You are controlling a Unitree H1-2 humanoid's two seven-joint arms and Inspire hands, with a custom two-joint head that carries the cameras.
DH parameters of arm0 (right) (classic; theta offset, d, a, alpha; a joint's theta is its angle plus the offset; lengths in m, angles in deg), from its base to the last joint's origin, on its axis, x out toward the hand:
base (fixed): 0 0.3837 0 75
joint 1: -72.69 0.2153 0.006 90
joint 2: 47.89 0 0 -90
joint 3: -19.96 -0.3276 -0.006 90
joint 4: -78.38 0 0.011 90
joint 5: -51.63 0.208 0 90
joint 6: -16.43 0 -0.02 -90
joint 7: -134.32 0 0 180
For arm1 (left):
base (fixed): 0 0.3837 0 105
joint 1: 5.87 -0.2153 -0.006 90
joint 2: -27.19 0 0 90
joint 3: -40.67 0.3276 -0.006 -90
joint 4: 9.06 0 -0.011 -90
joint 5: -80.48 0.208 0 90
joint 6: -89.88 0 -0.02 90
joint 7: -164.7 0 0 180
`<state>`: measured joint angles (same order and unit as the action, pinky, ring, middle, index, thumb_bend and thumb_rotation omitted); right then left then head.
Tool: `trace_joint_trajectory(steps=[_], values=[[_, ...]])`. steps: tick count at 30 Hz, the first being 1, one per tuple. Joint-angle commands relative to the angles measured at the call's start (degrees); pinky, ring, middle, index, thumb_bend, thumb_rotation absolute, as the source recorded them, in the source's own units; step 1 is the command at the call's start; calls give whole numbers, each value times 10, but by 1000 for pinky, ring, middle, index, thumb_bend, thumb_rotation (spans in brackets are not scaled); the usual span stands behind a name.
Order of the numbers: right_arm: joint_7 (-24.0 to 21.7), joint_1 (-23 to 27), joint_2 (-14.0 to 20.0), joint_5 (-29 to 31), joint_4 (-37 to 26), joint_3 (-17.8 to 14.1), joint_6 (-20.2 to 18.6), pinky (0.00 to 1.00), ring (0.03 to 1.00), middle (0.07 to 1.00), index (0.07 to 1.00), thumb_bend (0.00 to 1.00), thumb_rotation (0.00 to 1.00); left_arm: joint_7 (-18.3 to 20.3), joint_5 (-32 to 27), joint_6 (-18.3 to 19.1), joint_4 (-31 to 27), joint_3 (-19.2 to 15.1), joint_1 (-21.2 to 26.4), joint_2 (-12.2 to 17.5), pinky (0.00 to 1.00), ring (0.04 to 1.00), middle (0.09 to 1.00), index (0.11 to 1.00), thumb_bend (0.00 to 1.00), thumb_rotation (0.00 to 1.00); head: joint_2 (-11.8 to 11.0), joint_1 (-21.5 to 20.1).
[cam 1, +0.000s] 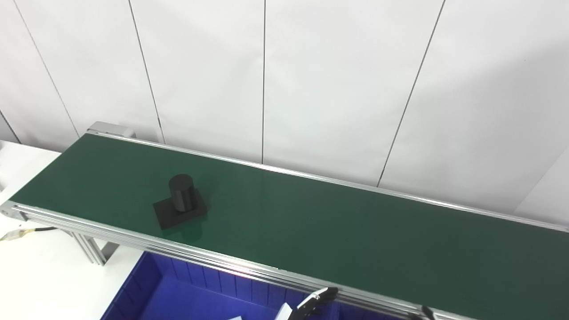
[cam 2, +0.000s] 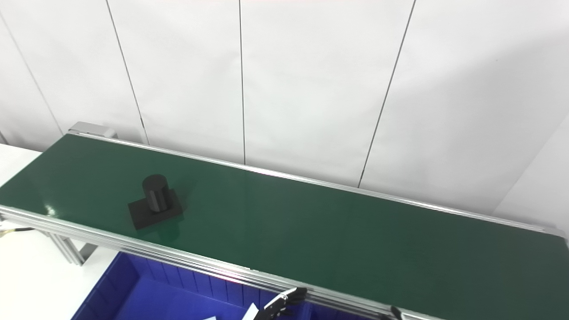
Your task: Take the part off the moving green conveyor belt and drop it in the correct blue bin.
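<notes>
Part (cam 1: 180, 201): matte black, a short upright cylinder on a flat square base plate, corners slightly skewed to the belt's run. It stands on the conveyor belt (cam 1: 311, 222) toward the belt's left end, nearer the front rail than the rear one.

Belt surface: dark green, smooth, faint sheen — a dim reflection of the part shows just in front of its base. Ribbed aluminium rails (cam 1: 133, 242) run along both long edges; a slotted aluminium leg (cam 1: 91, 251) drops from the front rail near the left end.

Blue bin (cam 1: 146, 284): glossy plastic, ribbed inner wall, sits below the front rail, lower left of centre. White tabletop (cam 1: 40, 275) lies left of it; a thin cable (cam 1: 31, 231) shows at the far left edge. Behind the belt — plain white wall panels (cam 1: 338, 89) with thin dark seams.

Left hand (cam 1: 311, 304): only dark fingertips with light metal links show at the bottom edge, above the bin and below the front rail; grip state cannot be told. It is well apart from the part, to the part's lower right. Right hand (cam 1: 424, 314): a sliver of dark fingertip at the bottom edge; state cannot be told.
</notes>
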<state>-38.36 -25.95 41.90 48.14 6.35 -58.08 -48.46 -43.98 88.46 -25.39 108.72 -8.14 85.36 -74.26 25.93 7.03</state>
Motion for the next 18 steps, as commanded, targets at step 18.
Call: trace_joint_trajectory(steps=[18], values=[[-43,25,-19,53,-36,-125,18,842,903,956,1000,1000,1000,14,-3,-17,-13,-16,7,-7,778,845,842,843,1000,905,3,2]])
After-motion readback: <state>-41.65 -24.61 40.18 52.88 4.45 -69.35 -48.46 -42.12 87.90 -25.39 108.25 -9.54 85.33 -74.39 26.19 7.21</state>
